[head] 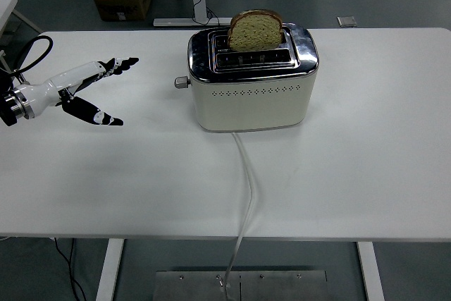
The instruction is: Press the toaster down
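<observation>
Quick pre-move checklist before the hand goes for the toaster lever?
1. Lever in view: ok, it sticks out of the toaster on its left end, high up near the chrome top.
2. Bread loaded: ok, one slice stands tall in the rear slot, not lowered.
3. Left hand free: ok, fingers spread, holding nothing.
4. Hand on lever: not ok, it sits well left of the lever with bare table between them.
5. Path clear: ok, nothing lies between hand and lever.
6. Cord plugged in: cannot tell, it runs off the near table edge.
</observation>
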Available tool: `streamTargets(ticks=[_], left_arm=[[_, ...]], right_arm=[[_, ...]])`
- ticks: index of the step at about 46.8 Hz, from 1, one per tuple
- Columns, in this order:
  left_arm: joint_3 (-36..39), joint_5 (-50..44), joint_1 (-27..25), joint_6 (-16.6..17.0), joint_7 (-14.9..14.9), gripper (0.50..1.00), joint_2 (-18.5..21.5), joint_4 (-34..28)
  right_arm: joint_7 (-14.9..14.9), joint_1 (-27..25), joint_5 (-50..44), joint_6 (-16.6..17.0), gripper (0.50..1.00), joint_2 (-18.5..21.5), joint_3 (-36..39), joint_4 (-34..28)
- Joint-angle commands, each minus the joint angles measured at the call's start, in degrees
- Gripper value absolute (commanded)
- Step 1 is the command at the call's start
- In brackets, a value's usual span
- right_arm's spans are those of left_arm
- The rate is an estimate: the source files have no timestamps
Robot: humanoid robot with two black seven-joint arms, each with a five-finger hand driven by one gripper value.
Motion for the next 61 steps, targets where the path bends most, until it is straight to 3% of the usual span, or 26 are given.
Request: streamTargets(ticks=[1, 7, 16, 22, 29, 41, 61], left_arm=[[-0.10, -0.09, 0.00, -1.64, -0.38, 1.000, -0.06, 0.02], [-0.72, -0.44, -0.08, -4.99, -0.38, 1.000, -0.77, 0.37], [-0.90, 1.48, -0.17, -4.82, -0.82, 1.000, -2.88, 0.72], [-0.98, 5.62, -0.08, -3.59, -3.54, 1.000, -3.14, 0.72], [-0.90, 5.89, -0.08, -2.53, -3.55, 1.000, -3.14, 0.89], [-0.90, 4.92, -0.26, -2.44, -3.20, 1.000, -7.01, 8.27], [-0.72, 3.34, -0.52, -2.35, -3.02, 1.000, -8.94, 8.72]], right_arm=[[0.00, 0.00, -0.06, 0.00, 1.000, 0.00, 0.00, 0.00], [0.00, 0.00, 0.02, 0.00, 1.000, 0.00, 0.00, 0.00], [0.00, 0.00, -0.06, 0.00, 1.000, 0.00, 0.00, 0.00], [0.00, 0.00, 0.02, 0.00, 1.000, 0.00, 0.00, 0.00], [0.00, 0.00, 0.02, 0.00, 1.000, 0.00, 0.00, 0.00], [0.00, 0.00, 0.02, 0.00, 0.998, 0.00, 0.00, 0.00], [0.00, 0.00, 0.02, 0.00, 1.000, 0.00, 0.00, 0.00]])
